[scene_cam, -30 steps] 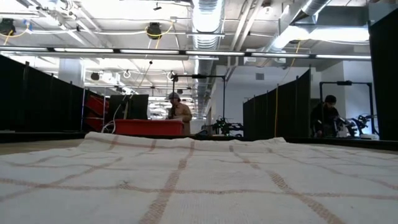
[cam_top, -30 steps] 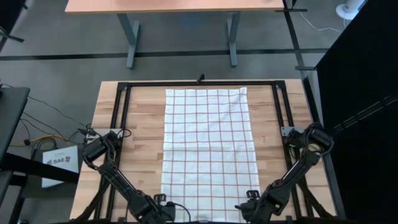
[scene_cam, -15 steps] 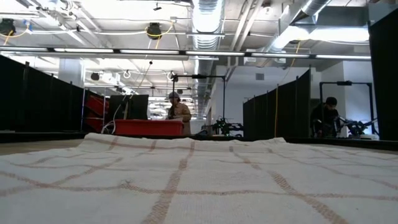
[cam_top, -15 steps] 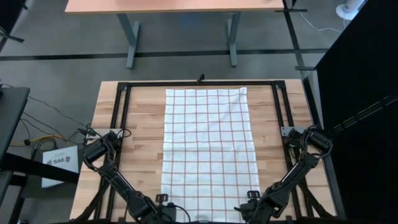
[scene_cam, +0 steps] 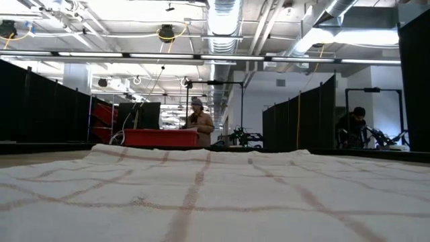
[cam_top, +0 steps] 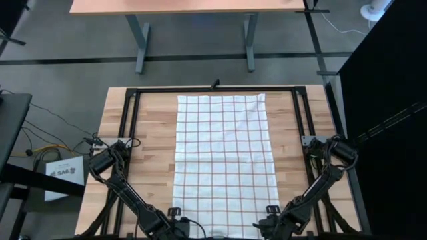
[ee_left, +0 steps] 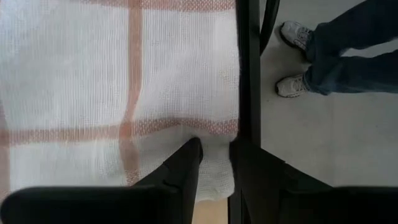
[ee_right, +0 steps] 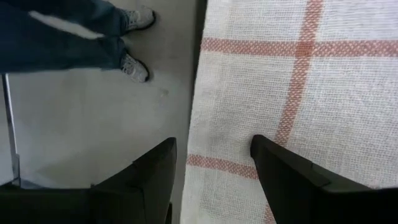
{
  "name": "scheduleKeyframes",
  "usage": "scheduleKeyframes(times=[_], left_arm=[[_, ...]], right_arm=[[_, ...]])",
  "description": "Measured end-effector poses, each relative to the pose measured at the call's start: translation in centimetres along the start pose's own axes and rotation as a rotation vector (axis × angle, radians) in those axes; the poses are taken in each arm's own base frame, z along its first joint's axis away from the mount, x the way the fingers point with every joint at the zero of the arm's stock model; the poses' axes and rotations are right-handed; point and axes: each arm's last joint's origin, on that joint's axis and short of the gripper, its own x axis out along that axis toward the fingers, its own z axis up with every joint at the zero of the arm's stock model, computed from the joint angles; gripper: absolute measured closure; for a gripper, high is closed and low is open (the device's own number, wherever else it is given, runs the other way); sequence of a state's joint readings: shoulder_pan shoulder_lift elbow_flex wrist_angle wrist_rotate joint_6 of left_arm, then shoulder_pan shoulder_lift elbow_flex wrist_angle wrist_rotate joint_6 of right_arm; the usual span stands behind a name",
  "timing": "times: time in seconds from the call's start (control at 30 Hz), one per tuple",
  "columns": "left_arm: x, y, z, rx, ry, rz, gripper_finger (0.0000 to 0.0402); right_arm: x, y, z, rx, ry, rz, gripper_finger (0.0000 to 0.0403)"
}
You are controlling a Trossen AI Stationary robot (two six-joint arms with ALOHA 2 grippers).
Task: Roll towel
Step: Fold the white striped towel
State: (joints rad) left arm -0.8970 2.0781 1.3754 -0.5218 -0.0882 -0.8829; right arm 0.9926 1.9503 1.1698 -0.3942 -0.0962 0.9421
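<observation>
So the towel (cam_top: 221,163) is spread out flat down the middle of the wooden table (cam_top: 148,140), white with that reddish-brown grid, running from the far edge all the way to the near edge where both arms are parked. The left gripper (ee_left: 214,155) is right at the towel's near left corner, fingers a narrow way apart with the corner of cloth sitting between the tips; I can't tell if it's actually pinching it. Just past its outer finger there's the black frame rail (ee_left: 247,68) along the table edge, and beyond that the grey floor with a person's jeans and sneakers (ee_left: 297,37). The right gripper (ee_right: 214,146) is at the near right corner, fingers spread noticeably wider, one tip over the cloth and the other hanging out over the floor past the towel's edge, so the edge runs between them. Same person's shoes (ee_right: 134,67) show on that side too, standing close to the near edge of the table. From the top view the black frame (cam_top: 217,89) boxes in the towel on all sides, and a second table (cam_top: 193,8) stands well beyond the far end. Off the left arm's side there's a white box (cam_top: 65,175) with cables on the floor. The low view is mostly towel up close, with two people (scene_cam: 201,121) way back in the room among black partitions.
</observation>
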Motion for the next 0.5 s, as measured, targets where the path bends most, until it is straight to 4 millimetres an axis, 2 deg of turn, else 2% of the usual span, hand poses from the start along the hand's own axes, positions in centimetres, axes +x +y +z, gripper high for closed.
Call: scheduleKeyframes(times=[0.5], left_arm=[[0.01, 0.1, -0.04, 0.0, 0.009, 0.006, 0.0309]], right_arm=[[0.97, -0.31, -0.14, 0.003, -0.001, -0.049, 0.0217]])
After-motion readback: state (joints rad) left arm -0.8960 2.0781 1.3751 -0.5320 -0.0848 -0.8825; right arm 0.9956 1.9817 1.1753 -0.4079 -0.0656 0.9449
